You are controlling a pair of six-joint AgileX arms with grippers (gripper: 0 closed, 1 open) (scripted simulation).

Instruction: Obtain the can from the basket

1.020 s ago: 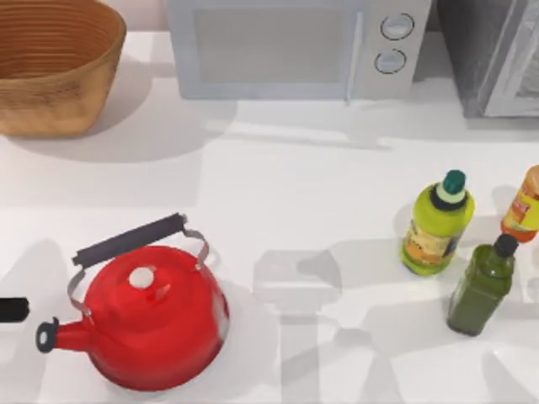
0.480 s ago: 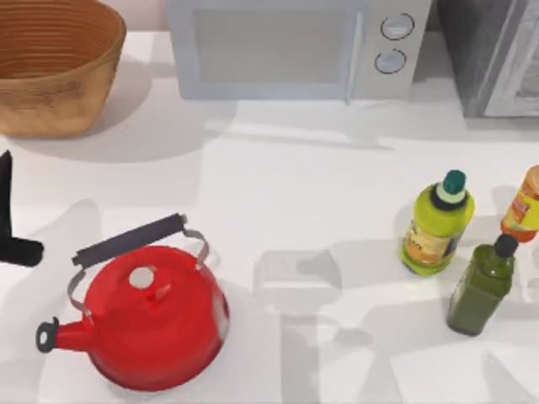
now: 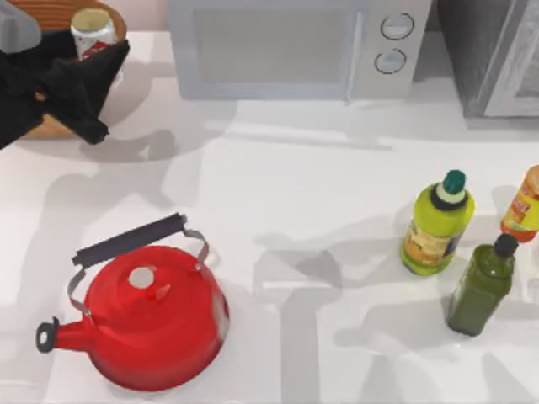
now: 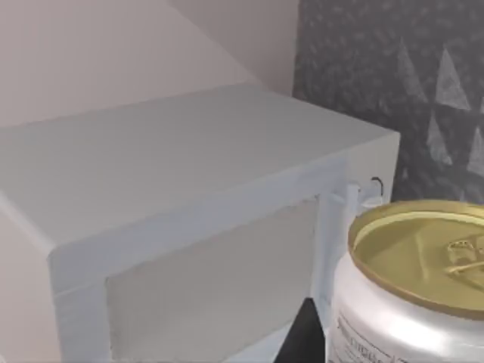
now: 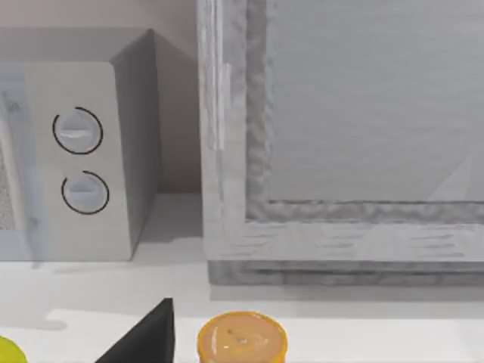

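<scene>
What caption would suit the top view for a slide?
Left hand holds the can above the basket at the table's far left, behind the red kettle; three bottles stand at right.

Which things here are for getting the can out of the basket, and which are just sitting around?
For the job:
can
basket
left gripper, over the basket by the can

Just sitting around:
red kettle
microwave
yellow-green bottle
dark green bottle
orange bottle

can (image 4: 412, 291) close up, gold lid up (silver body); pale microwave (image 4: 189, 249) behind, near dark speckled wall (image 4: 393, 91).
</scene>
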